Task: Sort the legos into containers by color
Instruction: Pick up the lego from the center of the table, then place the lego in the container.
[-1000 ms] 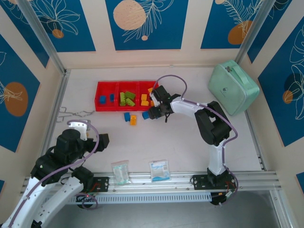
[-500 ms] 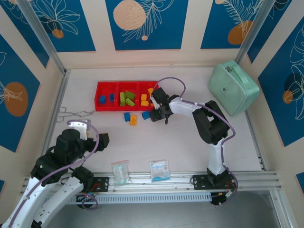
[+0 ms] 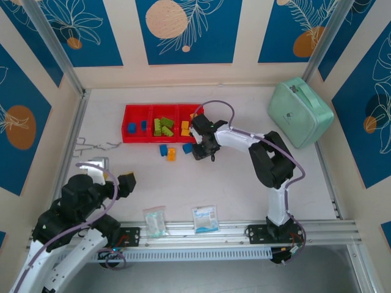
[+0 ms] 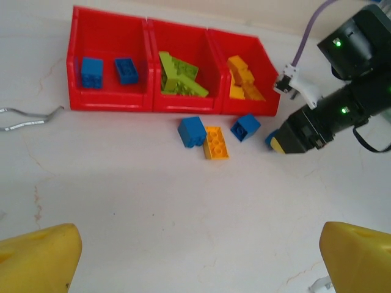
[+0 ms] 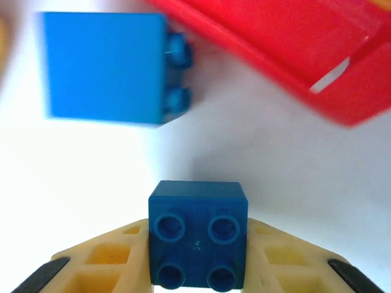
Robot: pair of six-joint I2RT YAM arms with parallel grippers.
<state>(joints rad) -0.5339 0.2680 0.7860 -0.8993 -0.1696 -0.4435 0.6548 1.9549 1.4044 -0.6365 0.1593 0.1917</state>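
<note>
Yellow fingers (image 4: 36,259) of the left gripper (image 4: 200,231) are standing wide apart. Farther on, the right gripper (image 5: 198,244) is clamping a dark blue brick (image 5: 198,213). At its 11 o'clock, a lighter blue brick (image 5: 107,67) is lying on the table (image 5: 293,183), just beside the red tray (image 5: 293,55), whose three bins (image 4: 149,61) are holding sorted bricks (image 4: 177,76), one colour each.
</note>
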